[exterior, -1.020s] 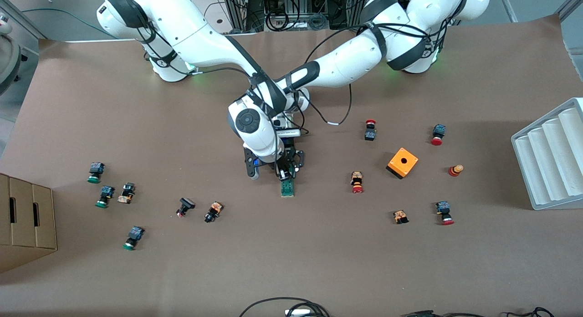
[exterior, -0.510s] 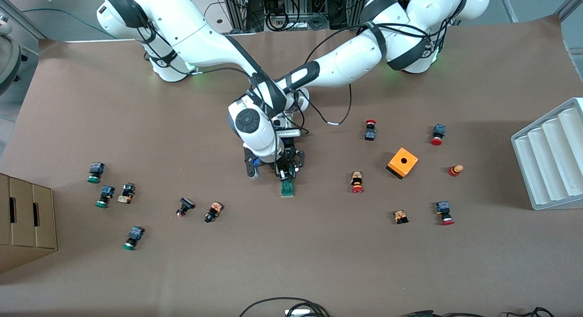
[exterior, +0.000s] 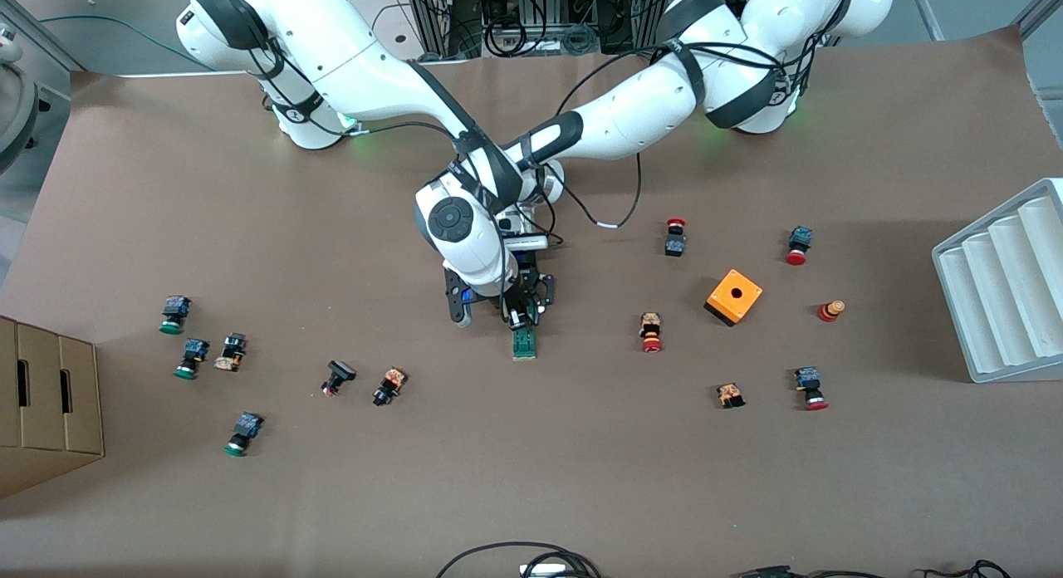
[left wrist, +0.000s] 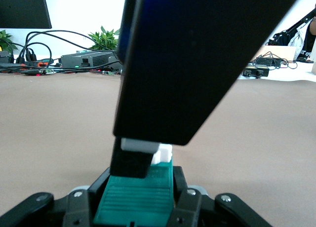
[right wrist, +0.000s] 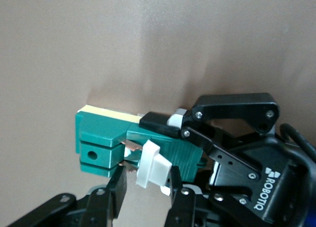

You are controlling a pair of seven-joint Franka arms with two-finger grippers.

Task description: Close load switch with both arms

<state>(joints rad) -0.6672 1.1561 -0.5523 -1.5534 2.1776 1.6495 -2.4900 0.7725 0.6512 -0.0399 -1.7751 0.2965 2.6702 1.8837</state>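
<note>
Left pincer [left wrist: 140, 207] is pressed together on the dark-green load switch [exterior: 523, 343], gripping the end of the block that lies farther from the front camera. The switch lies on the brown desk [exterior: 531, 495] near its middle. The rest of the block sticks out from the fingers toward the front camera.

Right pincer [right wrist: 145, 185] hangs just over the same switch. Its two fingers [right wrist: 116, 187] stand spread, one on each side of the white lever [right wrist: 150, 165], which juts from the side of the green block. One finger sits right against the lever, and a narrow gap shows at the other. Both arms meet over this spot, the right arm's wrist crossing above the left arm's.

Outward from there, an orange box [exterior: 734, 296] stands toward the left arm's end of the desk, with red-capped push buttons [exterior: 651, 332] scattered around it. A white ridged tray [exterior: 1005, 287] sits at that edge. Green-capped buttons [exterior: 173, 314] lie toward the right arm's end, near a cardboard box [exterior: 46, 395].
</note>
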